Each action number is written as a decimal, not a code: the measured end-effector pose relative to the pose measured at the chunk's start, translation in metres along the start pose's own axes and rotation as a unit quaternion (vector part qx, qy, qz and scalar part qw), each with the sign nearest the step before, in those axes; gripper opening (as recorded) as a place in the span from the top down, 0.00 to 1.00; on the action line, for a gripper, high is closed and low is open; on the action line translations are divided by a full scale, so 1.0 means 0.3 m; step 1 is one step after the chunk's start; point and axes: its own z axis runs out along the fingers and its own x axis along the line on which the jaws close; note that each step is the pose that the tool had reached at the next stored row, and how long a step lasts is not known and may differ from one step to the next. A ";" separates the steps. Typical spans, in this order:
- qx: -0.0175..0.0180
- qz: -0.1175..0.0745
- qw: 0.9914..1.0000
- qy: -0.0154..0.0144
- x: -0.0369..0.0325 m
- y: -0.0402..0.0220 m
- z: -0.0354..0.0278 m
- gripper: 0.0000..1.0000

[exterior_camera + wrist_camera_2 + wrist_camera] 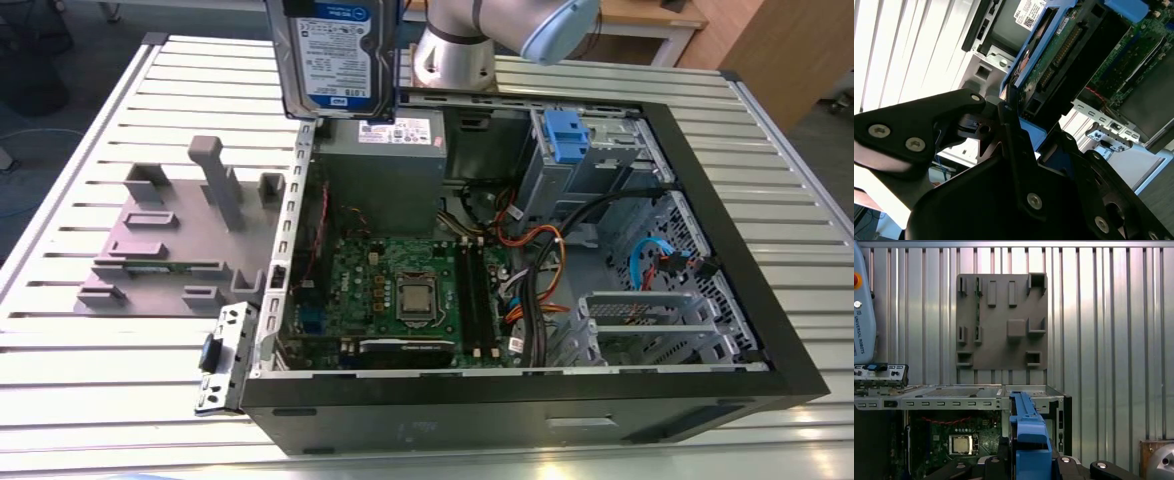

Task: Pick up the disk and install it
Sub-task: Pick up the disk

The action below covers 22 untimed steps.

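The disk [334,55], a silver hard drive with a white-and-blue label in a blue bracket, hangs upright in the air. It is over the back left corner of the open computer case [747,300] in the exterior view. In the second wrist view my gripper [1013,125] is shut on the disk [1054,55], its black fingers [961,122] clamping the blue-framed edge. In the first wrist view the blue bracket [1029,437] juts out from between the gripper's black parts, above the case's edge.
A grey plastic stand [187,230] with upright posts lies on the slatted metal table [120,360], at the exterior view's left of the case. Inside the case are the motherboard [400,290], coloured cables, a drive bay with a blue bracket [567,135] and a metal cage [641,320].
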 end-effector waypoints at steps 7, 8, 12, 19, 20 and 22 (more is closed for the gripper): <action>0.000 0.000 1.000 0.000 0.000 -0.007 0.000 0.63; 0.000 0.000 1.000 0.000 0.000 -0.008 0.000 0.63; 0.000 0.000 1.000 0.000 0.000 -0.012 0.000 0.63; 0.000 0.000 1.000 0.000 0.000 -0.018 0.000 0.63; 0.000 0.000 1.000 0.000 0.000 -0.019 0.000 0.63; 0.000 0.000 1.000 0.000 -0.001 -0.021 0.000 0.63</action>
